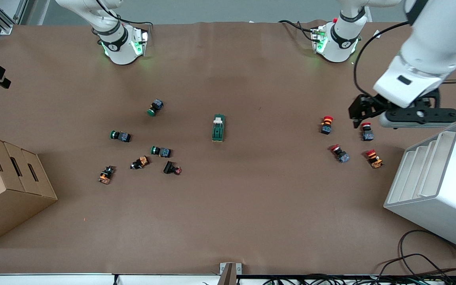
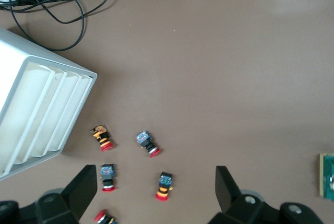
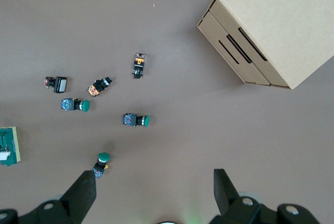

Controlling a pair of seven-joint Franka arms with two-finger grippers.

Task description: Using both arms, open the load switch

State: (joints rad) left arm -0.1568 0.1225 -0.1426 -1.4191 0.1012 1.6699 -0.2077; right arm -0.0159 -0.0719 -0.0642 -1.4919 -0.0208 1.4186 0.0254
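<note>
The load switch (image 1: 219, 128) is a dark green block with a white piece on top, lying alone at the middle of the table. It shows at the edge of the left wrist view (image 2: 327, 176) and of the right wrist view (image 3: 9, 145). My left gripper (image 1: 360, 114) hangs open over the red push buttons (image 1: 327, 124) toward the left arm's end, well apart from the switch; nothing is between its fingers (image 2: 86, 185). My right gripper (image 3: 155, 185) is open and empty, high over the table beside a green push button (image 3: 102, 164). It is at the left edge of the front view.
Green and orange push buttons (image 1: 160, 151) lie scattered toward the right arm's end. A cardboard box (image 1: 6, 178) stands at that end, nearer the front camera. A white slotted rack (image 1: 437, 178) stands at the left arm's end. Cables (image 1: 422, 265) lie at the table's near edge.
</note>
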